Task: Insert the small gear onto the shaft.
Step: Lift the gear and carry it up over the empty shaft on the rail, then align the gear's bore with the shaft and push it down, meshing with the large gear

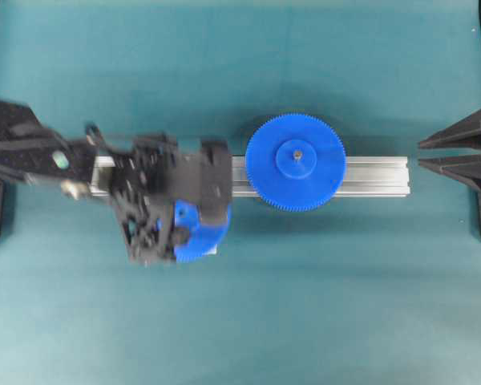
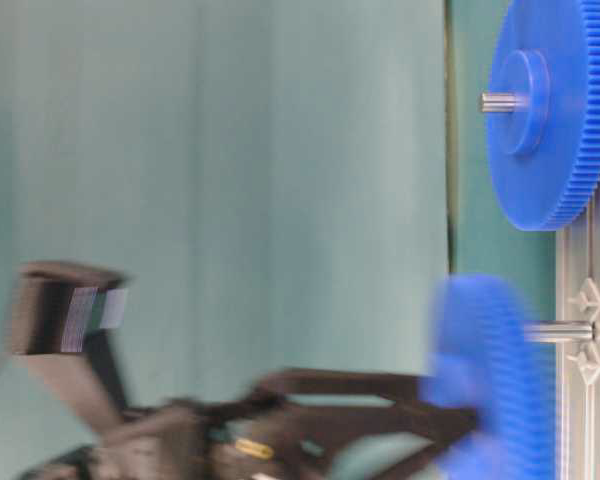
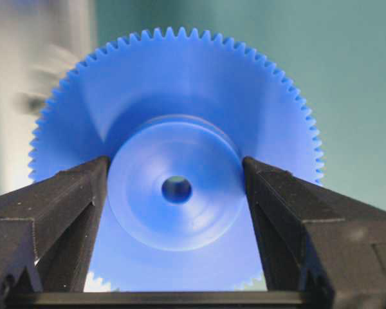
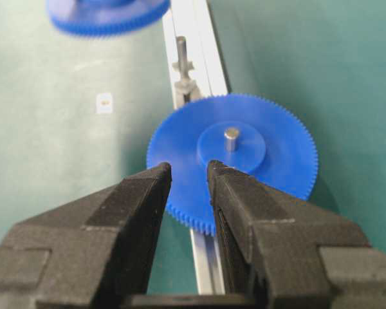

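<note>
My left gripper (image 3: 175, 162) is shut on the small gear (image 3: 180, 116), a blue toothed disc, with one finger on each side of its raised hub. From overhead the left gripper (image 1: 199, 220) sits over the left part of the rail, and the small gear (image 1: 199, 242) pokes out on the near side. The shaft (image 4: 181, 48), a short grey pin on a silvery bracket, stands bare on the rail, with the small gear (image 4: 106, 16) off to its side. At table level the blurred small gear (image 2: 485, 385) overlaps the shaft (image 2: 565, 331). My right gripper (image 4: 189, 166) stands narrowly open, holding nothing.
A larger blue gear (image 1: 295, 162) sits on its own pin on the silver aluminium rail (image 1: 377, 176), which runs left to right across the green mat. The right gripper (image 1: 422, 152) rests past the rail's right end. Black frame posts stand at both side edges.
</note>
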